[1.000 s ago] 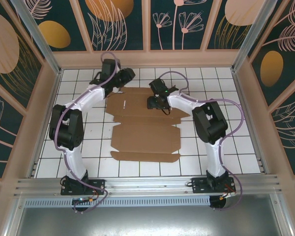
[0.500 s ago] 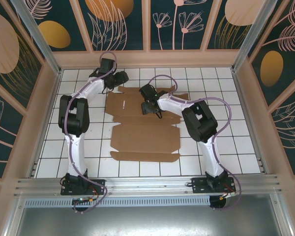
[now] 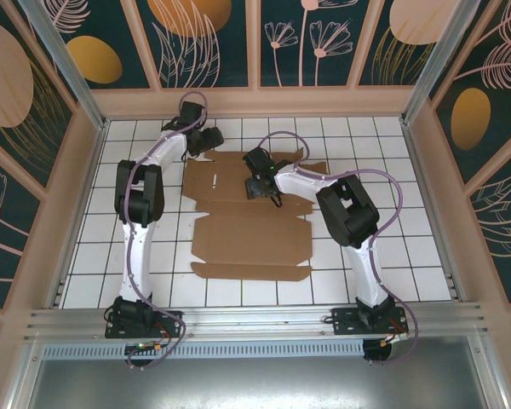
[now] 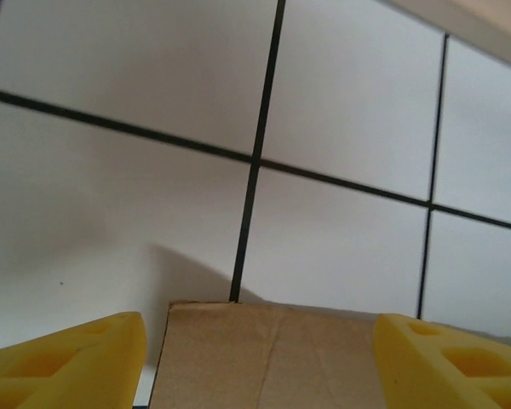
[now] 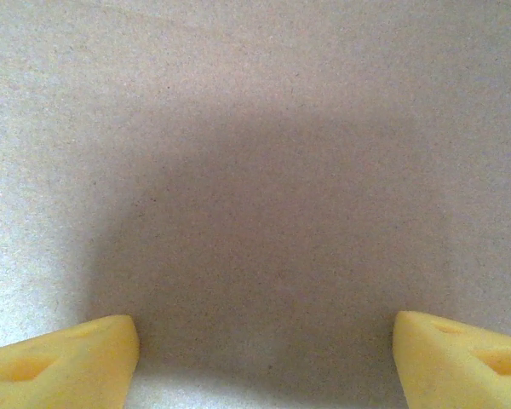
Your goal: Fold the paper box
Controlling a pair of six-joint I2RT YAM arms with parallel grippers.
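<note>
My left hand (image 4: pixel 260 362) is spread apart astride the far-left edge of the box (image 3: pixel 251 239) on the bench (image 3: pixel 383 247), my right hand (image 5: pixel 264 349) spread apart over its far panel.

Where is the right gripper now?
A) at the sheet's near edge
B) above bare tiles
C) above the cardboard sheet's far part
C: the right wrist view shows cardboard of the paper box beneath the right gripper, jaws open; the top view puts it over the far panels.
</note>
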